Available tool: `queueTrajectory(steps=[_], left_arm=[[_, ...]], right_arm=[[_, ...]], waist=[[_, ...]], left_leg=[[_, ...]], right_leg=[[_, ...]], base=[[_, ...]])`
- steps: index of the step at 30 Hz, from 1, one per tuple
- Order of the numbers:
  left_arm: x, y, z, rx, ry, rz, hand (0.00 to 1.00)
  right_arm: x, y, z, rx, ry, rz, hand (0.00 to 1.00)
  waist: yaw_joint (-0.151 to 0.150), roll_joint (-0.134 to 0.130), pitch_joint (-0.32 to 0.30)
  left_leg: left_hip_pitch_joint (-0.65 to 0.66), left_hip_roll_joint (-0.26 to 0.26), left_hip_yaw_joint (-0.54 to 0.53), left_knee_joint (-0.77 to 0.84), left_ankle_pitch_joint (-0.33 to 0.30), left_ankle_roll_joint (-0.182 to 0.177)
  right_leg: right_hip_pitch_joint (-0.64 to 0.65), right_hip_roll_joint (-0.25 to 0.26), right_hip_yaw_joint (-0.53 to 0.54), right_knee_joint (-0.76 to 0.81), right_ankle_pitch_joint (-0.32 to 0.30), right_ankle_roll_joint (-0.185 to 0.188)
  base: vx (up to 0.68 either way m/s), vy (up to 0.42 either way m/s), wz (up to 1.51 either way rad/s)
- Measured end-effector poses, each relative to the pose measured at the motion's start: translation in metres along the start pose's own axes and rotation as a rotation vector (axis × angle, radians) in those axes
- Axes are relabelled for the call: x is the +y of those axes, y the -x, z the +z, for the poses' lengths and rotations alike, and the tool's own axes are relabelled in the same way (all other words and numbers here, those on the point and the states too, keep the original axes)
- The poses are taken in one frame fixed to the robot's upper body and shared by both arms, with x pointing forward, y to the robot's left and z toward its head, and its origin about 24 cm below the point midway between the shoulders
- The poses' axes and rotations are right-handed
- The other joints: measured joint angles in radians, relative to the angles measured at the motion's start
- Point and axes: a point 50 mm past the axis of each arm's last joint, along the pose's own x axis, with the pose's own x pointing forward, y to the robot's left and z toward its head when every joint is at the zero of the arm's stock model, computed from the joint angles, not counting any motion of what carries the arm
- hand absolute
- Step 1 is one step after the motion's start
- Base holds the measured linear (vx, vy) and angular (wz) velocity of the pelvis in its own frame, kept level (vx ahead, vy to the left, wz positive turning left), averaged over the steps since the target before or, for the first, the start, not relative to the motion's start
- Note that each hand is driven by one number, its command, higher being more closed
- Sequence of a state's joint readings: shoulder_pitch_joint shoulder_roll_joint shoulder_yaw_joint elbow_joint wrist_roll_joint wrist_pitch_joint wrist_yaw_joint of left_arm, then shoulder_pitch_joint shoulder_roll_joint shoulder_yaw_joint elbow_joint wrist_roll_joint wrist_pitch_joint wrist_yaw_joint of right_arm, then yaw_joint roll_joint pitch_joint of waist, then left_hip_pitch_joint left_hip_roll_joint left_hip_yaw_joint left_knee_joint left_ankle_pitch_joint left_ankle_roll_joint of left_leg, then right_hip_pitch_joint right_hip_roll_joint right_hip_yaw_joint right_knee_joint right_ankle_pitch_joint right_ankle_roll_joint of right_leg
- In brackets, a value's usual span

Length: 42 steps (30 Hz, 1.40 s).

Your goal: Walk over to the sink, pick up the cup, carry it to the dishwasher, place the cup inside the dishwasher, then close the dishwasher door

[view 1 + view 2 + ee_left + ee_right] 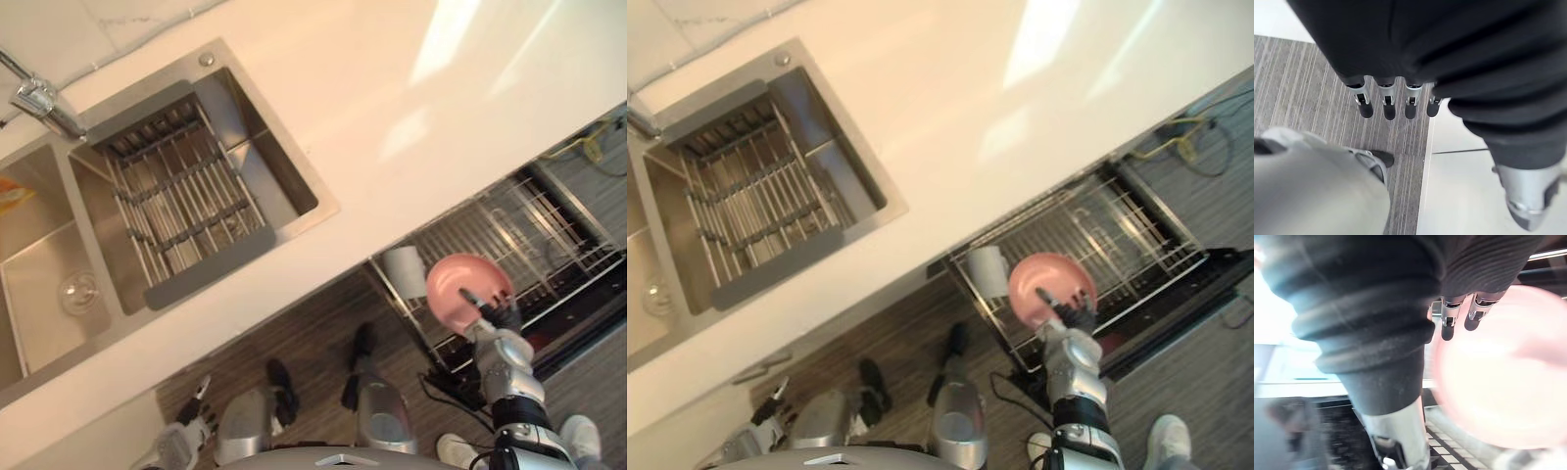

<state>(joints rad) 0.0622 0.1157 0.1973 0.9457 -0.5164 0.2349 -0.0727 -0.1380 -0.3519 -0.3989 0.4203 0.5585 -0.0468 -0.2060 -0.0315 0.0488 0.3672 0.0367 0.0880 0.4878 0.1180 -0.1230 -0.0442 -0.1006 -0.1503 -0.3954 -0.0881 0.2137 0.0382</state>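
Note:
A pink plate [462,289] hangs over the near corner of the pulled-out wire rack [1127,230] of the dishwasher. My right hand [500,318] is open over it, with dark fingertips [1447,330] lying over its rim. In the right wrist view the pink plate [1498,382] spreads past the fingers. The dishwasher door [1205,284] stands open and lowered. Down at the lower left my left hand [181,436] hangs beside my body, its fingers [1387,105] straight and holding nothing.
A white cup [404,266] stands in the rack's left corner. The pale counter [411,117] runs diagonally, with a steel sink [284,186] holding a drain rack and a faucet [39,98] at the far left. A person's white shoe [1166,436] is at lower right.

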Motion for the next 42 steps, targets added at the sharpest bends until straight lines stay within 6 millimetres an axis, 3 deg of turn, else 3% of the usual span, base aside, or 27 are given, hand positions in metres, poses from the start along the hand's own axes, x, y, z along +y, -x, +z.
queueTrajectory(steps=[3, 4, 5, 6, 10, 14, 17, 21, 23, 26, 28, 32, 36, 42], left_arm=[[0.002, 0.0, -0.001, 0.018, 0.011, 0.012, 0.0], [0.004, 0.0, 0.0, 0.027, 0.013, 0.027, 0.0], [0.006, 0.0, 0.0, 0.031, 0.013, 0.041, 0.0], [0.009, 0.001, -0.001, 0.042, 0.006, 0.058, 0.0], [0.021, 0.004, -0.009, 0.062, 0.025, 0.092, 0.0], [0.031, 0.007, -0.023, 0.102, 0.04, 0.12, 0.0], [0.034, 0.008, -0.029, 0.126, 0.087, 0.137, 0.0], [0.04, 0.01, -0.034, 0.134, 0.291, 0.157, 0.0], [0.042, 0.011, -0.038, 0.146, 0.321, 0.163, 0.0], [0.04, 0.012, -0.05, 0.174, 0.345, 0.159, 0.0], [0.038, 0.012, -0.055, 0.172, 0.372, 0.149, 0.0], [0.039, 0.015, -0.068, 0.182, 0.384, 0.151, 0.0], [0.038, 0.015, -0.066, 0.164, 0.423, 0.128, 0.0], [0.036, 0.015, -0.067, 0.151, 0.512, 0.084, 0.0]], right_arm=[[0.008, 0.014, 0.069, -0.33, -0.088, 0.061, 0.0], [0.001, 0.018, 0.087, -0.414, -0.106, 0.029, 0.0], [-0.005, 0.02, 0.092, -0.443, -0.104, 0.003, 0.0], [-0.024, 0.023, 0.098, -0.469, -0.104, -0.071, 0.0], [-0.093, 0.029, 0.09, -0.412, -0.067, -0.358, 0.0], [-0.161, 0.037, 0.065, -0.246, -0.072, -0.596, 0.0], [-0.181, 0.048, 0.032, -0.113, -0.126, -0.644, 0.0], [-0.179, 0.067, -0.018, 0.005, -0.203, -0.63, 0.0], [-0.165, 0.075, -0.045, 0.069, -0.243, -0.596, 0.0], [-0.126, 0.09, -0.092, 0.2, -0.342, -0.488, 0.0], [-0.109, 0.094, -0.106, 0.242, -0.385, -0.434, 0.0], [-0.104, 0.103, -0.114, 0.224, -0.434, -0.442, 0.0], [-0.103, 0.108, -0.12, 0.224, -0.416, -0.454, 0.0], [-0.094, 0.107, -0.125, 0.22, -0.416, -0.427, 0.0]], waist=[[-0.016, -0.039, -0.042], [-0.027, -0.055, -0.056], [-0.033, -0.063, -0.06], [-0.039, -0.074, -0.067], [-0.062, -0.094, -0.091], [-0.093, -0.087, -0.137], [-0.106, -0.079, -0.157], [-0.104, -0.069, -0.163], [-0.096, -0.066, -0.172], [-0.054, -0.051, -0.183], [-0.031, -0.041, -0.189], [-0.014, -0.035, -0.193], [0.004, -0.036, -0.192], [0.045, -0.027, -0.193]], left_leg=[[0.02, 0.011, 0.03, -0.006, -0.002, -0.003], [0.023, 0.014, 0.033, -0.006, -0.001, -0.004], [0.027, 0.014, 0.035, -0.006, -0.001, -0.004], [0.04, 0.014, 0.039, -0.01, -0.001, -0.004], [0.071, 0.01, 0.059, -0.02, -0.005, -0.008], [0.072, 0.012, 0.064, -0.031, -0.01, -0.012], [0.076, 0.013, 0.061, -0.035, -0.013, -0.018], [0.08, 0.018, 0.058, -0.037, -0.011, -0.016], [0.08, 0.019, 0.06, -0.047, -0.006, -0.015], [0.09, 0.019, 0.057, -0.054, 0.007, -0.018], [0.092, 0.019, 0.054, -0.054, 0.009, -0.015], [0.091, 0.012, 0.031, -0.068, 0.02, -0.009], [0.09, 0.009, -0.002, -0.079, 0.036, -0.016], [0.078, -0.001, -0.051, -0.121, 0.114, -0.034]], right_leg=[[0.0, 0.018, 0.025, 0.0, 0.0, -0.004], [0.001, 0.02, 0.028, 0.0, 0.0, -0.005], [0.004, 0.021, 0.029, 0.001, 0.001, -0.005], [0.014, 0.022, 0.032, 0.002, 0.001, -0.005], [0.033, 0.02, 0.031, 0.0, -0.006, -0.005], [0.039, 0.021, 0.028, 0.0, -0.028, -0.006], [0.045, 0.021, 0.02, 0.0, -0.03, -0.008], [0.064, 0.015, -0.015, 0.0, -0.033, -0.007], [0.068, 0.011, -0.031, 0.0, -0.035, -0.006], [0.09, 0.001, -0.06, 0.0, -0.039, 0.0], [0.105, -0.007, -0.081, 0.001, -0.04, 0.005], [0.124, -0.021, -0.126, 0.006, -0.045, 0.021], [0.141, -0.026, -0.168, 0.007, -0.05, 0.027], [0.176, -0.041, -0.288, 0.01, -0.077, 0.034]], base=[[0.02, 0.003, -0.26], [0.0, 0.018, -0.16], [-0.01, 0.028, -0.08], [-0.01, 0.034, -0.06], [-0.05, 0.058, -0.07], [-0.07, 0.039, -0.04], [-0.06, 0.027, 0.04], [-0.05, 0.036, 0.21], [-0.02, 0.043, 0.25], [0.0, 0.065, 0.27], [0.02, 0.071, 0.35], [0.03, 0.051, 0.32], [0.04, 0.016, 0.26], [-0.01, -0.027, 0.55]])
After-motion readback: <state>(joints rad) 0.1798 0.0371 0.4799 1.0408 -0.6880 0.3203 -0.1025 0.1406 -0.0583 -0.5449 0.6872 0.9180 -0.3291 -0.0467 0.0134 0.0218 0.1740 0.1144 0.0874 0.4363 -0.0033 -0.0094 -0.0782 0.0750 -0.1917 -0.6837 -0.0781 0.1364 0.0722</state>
